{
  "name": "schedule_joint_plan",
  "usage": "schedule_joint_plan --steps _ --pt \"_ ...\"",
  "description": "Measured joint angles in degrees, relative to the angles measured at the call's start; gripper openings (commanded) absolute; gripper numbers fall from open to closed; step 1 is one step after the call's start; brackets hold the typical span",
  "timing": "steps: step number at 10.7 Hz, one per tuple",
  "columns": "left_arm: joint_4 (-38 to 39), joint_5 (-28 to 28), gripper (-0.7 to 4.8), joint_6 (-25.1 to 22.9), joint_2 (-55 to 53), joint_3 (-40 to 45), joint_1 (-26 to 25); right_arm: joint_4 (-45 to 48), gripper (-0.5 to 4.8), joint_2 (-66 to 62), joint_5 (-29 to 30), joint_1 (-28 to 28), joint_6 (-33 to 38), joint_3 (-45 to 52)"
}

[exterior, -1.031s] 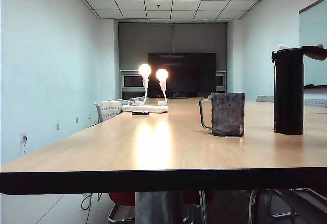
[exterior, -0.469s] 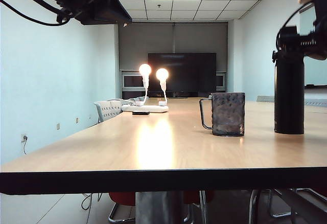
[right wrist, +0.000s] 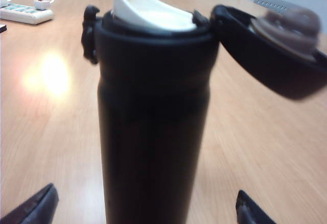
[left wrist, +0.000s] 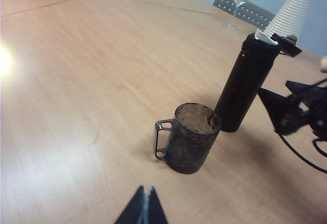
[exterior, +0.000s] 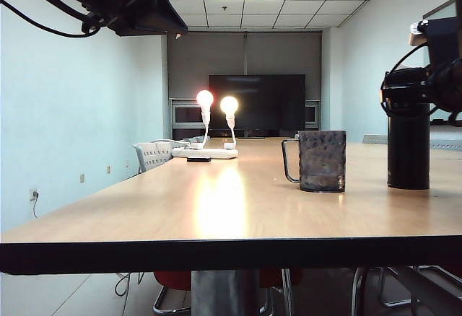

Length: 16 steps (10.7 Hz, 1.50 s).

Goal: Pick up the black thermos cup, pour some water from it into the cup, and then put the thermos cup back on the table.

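Black thermos cup [right wrist: 153, 111]: upright on table [exterior: 216, 208], lid flipped open, beside mottled mug [left wrist: 191, 138]. Right gripper [right wrist: 145, 206]: newly descended, fingers spread either side (apparently no contact). Left gripper [left wrist: 144, 211]: fingers clenched, empty, hovering near mug. Grasp pending.

Black thermos cup [exterior: 408, 154] upright on the table [exterior: 216, 208], lid flipped open; grey cup [exterior: 321, 160] beside it.

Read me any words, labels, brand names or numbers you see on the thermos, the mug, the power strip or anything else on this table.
None can be read.
black thermos cup: plain matte wall, no print showing in any view.
cup: mottled pattern only, no lettering.
power strip: too small to tell.
stack of white cups: ridges only, no text.
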State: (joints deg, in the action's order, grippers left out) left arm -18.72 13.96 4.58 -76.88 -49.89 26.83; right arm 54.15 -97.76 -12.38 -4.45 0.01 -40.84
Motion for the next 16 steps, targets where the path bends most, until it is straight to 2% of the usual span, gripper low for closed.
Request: schedule_joint_plan --steps 1,2,6,7,12,13,14,16 --pt "0.00 0.00 -0.05 0.00 0.00 0.00 0.00 0.35 4.79 -1.60 -0.26 0.00 0.00 -1.77" --pt "0.07 0.00 -0.05 0.00 -0.20 0.00 -0.02 0.42 4.79 -5.70 -2.91 0.07 0.00 -5.68" --pt "0.09 0.02 -0.05 0.00 -0.70 0.00 -0.02 0.39 4.79 -12.41 -2.91 0.02 0.00 -12.09" --pt "0.13 1.20 -0.05 -6.56 -0.70 -0.02 0.02 0.42 4.79 -14.49 -2.91 0.04 -0.04 -13.18" --pt "0.59 1.29 -0.05 -7.41 -1.14 -0.02 0.00 1.22 4.79 -15.96 -2.93 0.09 -0.09 -13.60" --pt "0.74 1.31 -0.05 -7.50 -1.14 -0.02 0.00 0.72 4.79 -17.03 -2.93 0.13 -1.16 -16.72" --pt "0.98 1.31 -0.05 -7.52 -1.16 -0.02 0.00 0.31 0.94 -17.16 -2.93 0.15 -1.25 -17.35" --pt "1.79 1.33 -0.05 -7.54 -1.16 -0.02 0.00 0.13 0.94 -17.16 -2.99 0.15 -1.66 -17.42"
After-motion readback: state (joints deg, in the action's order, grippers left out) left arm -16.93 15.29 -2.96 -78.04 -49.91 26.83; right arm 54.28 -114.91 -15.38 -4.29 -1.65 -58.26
